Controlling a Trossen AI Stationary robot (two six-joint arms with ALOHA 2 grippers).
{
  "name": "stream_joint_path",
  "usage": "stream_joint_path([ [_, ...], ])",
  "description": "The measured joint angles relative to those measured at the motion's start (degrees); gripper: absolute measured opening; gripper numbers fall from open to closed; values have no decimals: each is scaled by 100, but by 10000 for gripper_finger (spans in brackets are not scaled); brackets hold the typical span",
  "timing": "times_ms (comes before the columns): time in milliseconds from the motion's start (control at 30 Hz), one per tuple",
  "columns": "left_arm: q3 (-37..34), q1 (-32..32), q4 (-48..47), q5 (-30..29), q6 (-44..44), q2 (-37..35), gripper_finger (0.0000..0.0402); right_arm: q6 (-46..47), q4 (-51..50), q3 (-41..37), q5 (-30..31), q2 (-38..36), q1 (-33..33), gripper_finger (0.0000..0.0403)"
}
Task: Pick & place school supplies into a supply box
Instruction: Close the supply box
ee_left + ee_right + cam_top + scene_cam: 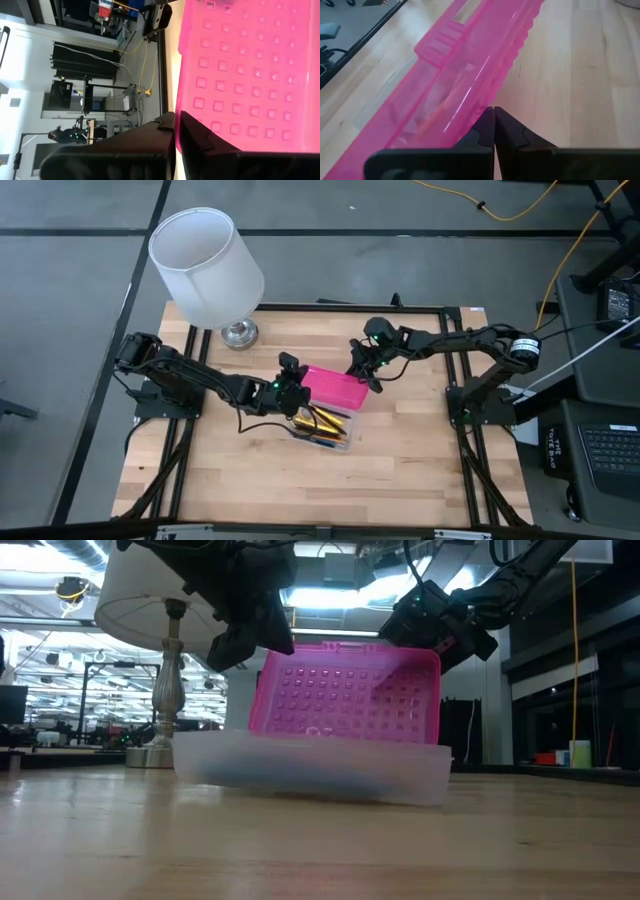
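The supply box sits mid-table, its clear base [330, 435] flat on the wood. Its hot-pink lid [335, 388] stands open, nearly upright in the low view [345, 690]. Several yellow, orange and dark pens [320, 421] lie inside the base. My left gripper [297, 388] is at the lid's left end, shut on its edge. My right gripper [367, 379] is shut at the lid's right end, up at the top corner [432, 652]. No scissors show. My left gripper [176, 120] pinches the lid's short side edge [181, 100] between its two fingers, coming roughly level from the table's left. The lid stands raised on its hinge above the base. My right gripper [493, 111] has its shut fingertips against the lid's ribbed free edge [487, 97] near the right corner, slanting down from the table's right; whether it pinches anything, I cannot tell.
A table lamp with a white shade [205, 265] stands on its metal foot [238, 333] at the far left, close behind my left arm. Bare wood lies near and to the right [420, 460]. A black frame edges the table [455, 308].
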Motion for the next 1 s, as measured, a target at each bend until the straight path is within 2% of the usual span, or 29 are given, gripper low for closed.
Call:
stream_joint_path([
  [300, 0, -15, -9, 23, 219, -2, 9, 16, 0, 0, -2, -2, 0, 3],
  [733, 0, -22, 7, 23, 205, -1, 76, 4, 1, 0, 2, -4, 0, 3],
  [1000, 0, -161, 237, 121, 65, -22, 97, 3, 0, 0, 2, -4, 0, 3],
])
